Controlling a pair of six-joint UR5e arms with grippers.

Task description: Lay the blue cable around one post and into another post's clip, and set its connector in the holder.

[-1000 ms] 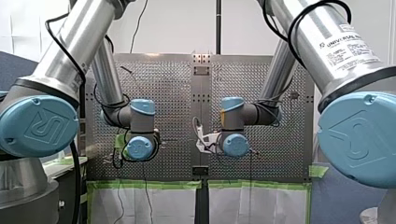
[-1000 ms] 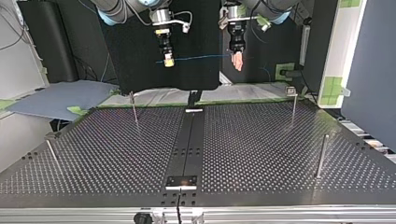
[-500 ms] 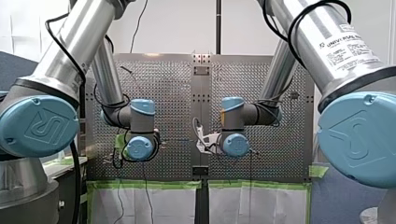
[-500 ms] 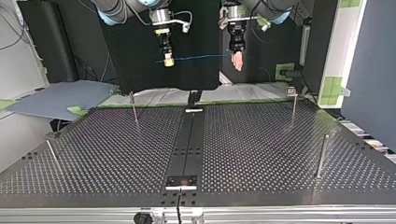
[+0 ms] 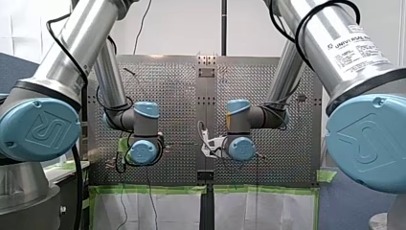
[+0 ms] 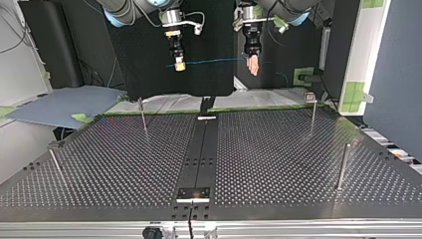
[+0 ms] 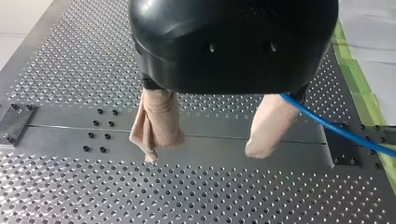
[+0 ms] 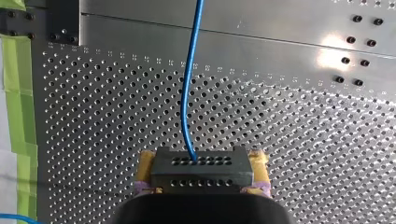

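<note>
Blue cable [image 6: 214,61]: strung in the air between both grippers, above the far edge of the table [image 6: 278,164] in the top view, clear of every post [image 6: 143,114]. Connector [image 8: 201,173]: clamped between the yellow fingers of my right gripper [image 6: 179,65]. My left gripper [image 7: 203,154]: beige fingers wide apart, cable running just beside one. Step judged: carrying, routing not begun. Next: lower the span toward a post.

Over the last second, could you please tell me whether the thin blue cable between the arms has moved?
No. In the top view the thin blue cable lies where it did against the black backdrop panel.
</note>
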